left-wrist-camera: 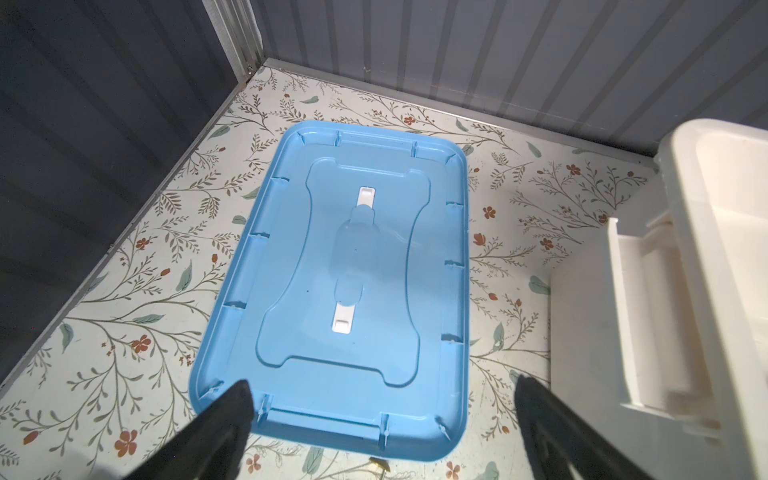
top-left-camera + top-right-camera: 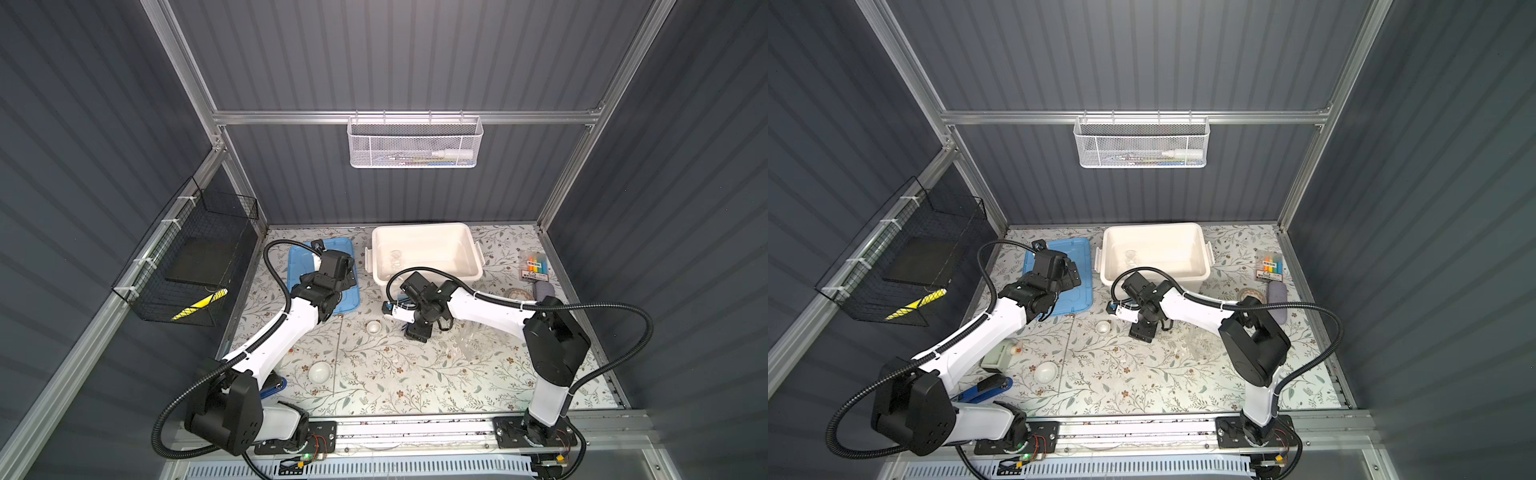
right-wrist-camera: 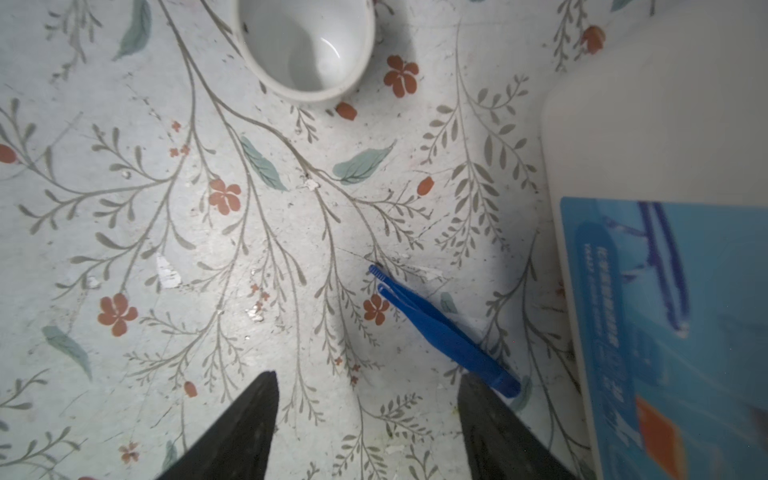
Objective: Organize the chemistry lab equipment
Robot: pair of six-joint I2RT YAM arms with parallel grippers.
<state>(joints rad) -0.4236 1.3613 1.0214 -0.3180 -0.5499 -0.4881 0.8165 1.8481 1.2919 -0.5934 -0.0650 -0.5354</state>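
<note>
the white bin holds what looks like clear glassware; the blue lid lies flat beside it. left gripper hangs over the lid's edge, fingers spread wide. right gripper, fingers apart, hovers above open mat; blue tweezers lie beside one finger, white dish near.

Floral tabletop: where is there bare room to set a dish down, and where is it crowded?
Widest bare patch: front middle of the floral tabletop, between the round white dish and the crumpled clear bag. The right half of the white plastic bin is bare too. Crowded: around the right claw, with blue tweezers, small white cup and blue-labelled box.
</note>
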